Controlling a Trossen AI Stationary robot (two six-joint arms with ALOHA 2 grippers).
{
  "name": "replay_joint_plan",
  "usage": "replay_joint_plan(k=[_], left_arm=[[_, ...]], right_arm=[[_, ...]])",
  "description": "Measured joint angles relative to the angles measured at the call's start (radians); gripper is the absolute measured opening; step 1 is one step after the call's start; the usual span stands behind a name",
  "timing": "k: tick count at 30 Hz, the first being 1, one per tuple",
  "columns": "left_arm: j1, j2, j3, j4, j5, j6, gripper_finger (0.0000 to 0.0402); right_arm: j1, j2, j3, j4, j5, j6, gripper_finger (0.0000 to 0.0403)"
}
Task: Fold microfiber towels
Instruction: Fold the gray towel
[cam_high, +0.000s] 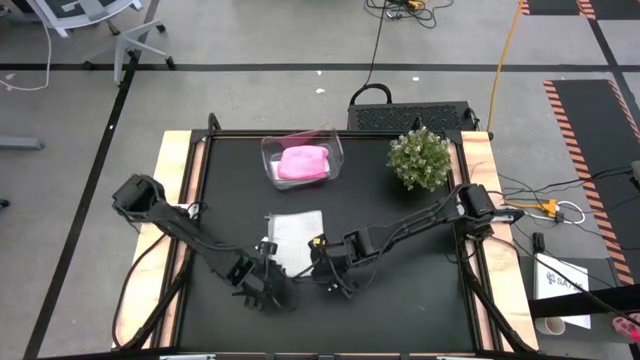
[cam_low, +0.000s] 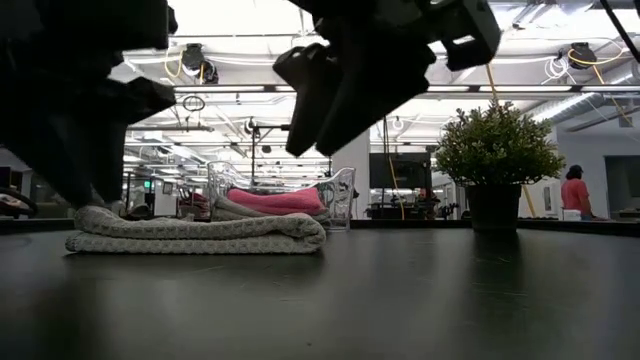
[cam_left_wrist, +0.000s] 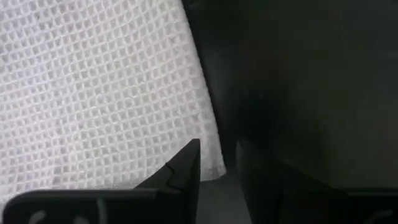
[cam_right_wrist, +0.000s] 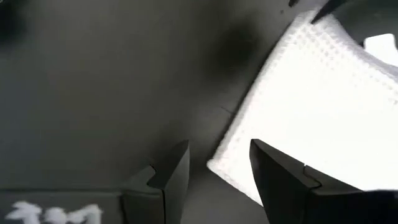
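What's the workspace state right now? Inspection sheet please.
Surface: black table, wooden side strips.
Job's things: white towel folded flat near front; pink towel in clear bin.
Clutter: potted plant.
Grippers: left gripper and right gripper both open, empty, at the white towel's front corners.
Cables: orange cable on floor.
Surroundings: office chair; person far behind.

A black-topped table (cam_high: 420, 290) carried a folded white towel (cam_high: 297, 240), a clear bin (cam_high: 268, 153) and a potted plant (cam_high: 420, 158).
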Motion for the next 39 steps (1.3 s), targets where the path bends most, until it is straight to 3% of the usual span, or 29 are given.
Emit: replay_joint_plan(k=[12, 21, 28, 39], left_arm=[[-0.007, 0.076, 0.0, -0.013, -0.017, -0.007, 0.0106], [-0.007, 0.076, 0.0, -0.016, -0.01, -0.02, 0.0106], [-0.007, 0.076, 0.0, -0.017, -0.009, -0.03, 0.0106], [-0.007, 0.076, 0.0, -0.017, -0.009, -0.03, 0.0106]], right_arm=[[0.0, 0.01, -0.137, 0.205, -0.007, 0.057, 0.0162], [-0.022, 0.01, -0.236, 0.261, -0.002, 0.04, 0.0162], [-0.016, 0.01, -0.294, 0.415, 0.102, -0.006, 0.0162], [0.013, 0.01, -0.293, 0.427, 0.179, -0.079, 0.0162]])
